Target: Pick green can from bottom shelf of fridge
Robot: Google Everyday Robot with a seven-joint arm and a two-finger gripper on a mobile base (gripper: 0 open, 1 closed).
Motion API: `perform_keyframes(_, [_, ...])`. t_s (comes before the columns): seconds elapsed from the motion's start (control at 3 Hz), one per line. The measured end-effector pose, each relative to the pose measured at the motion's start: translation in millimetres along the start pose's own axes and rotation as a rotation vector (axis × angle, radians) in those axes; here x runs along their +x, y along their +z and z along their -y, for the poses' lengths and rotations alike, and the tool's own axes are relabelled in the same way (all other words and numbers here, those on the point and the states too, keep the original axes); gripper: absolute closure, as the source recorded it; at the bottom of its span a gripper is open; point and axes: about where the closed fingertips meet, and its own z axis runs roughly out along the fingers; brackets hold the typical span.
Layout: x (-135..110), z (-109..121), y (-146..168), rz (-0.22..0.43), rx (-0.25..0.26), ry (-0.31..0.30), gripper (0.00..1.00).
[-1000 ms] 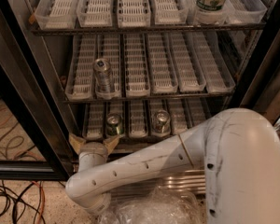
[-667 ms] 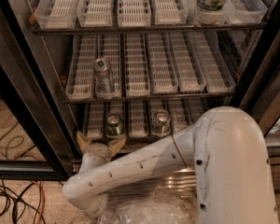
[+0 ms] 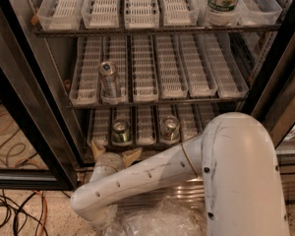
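Down low, the gripper point(image 3: 115, 150) hangs at the front edge of the fridge point(image 3: 34, 97), its tan fingers point(image 3: 97, 149) spread apart and empty, just before the green can point(image 3: 120, 132) standing on the bottom shelf point(image 3: 145, 124). A paler can point(image 3: 169, 128) (two lanes to the right) and a taller silver can point(image 3: 109, 79) on the rack above stand apart from it.

Shop or lab-type workspace, not a home: commercial stainless fridge point(image 3: 51, 77), black-framed glass door point(image 3: 29, 179), white lane trays point(image 3: 143, 68), loose cables point(image 3: 10, 211) on speckled floor point(image 3: 56, 213); gripper point(image 3: 114, 153) at the bottom shelf point(image 3: 145, 127) front.
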Motion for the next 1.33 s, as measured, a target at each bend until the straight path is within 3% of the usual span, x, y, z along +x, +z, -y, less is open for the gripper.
perform_keyframes(0.67, [7, -5, 11, -0.009, -0.005, 0.024, 0.00])
perform_keyframes(1.33, [-3, 2, 52, 0.084, 0.061, 0.005, 0.00])
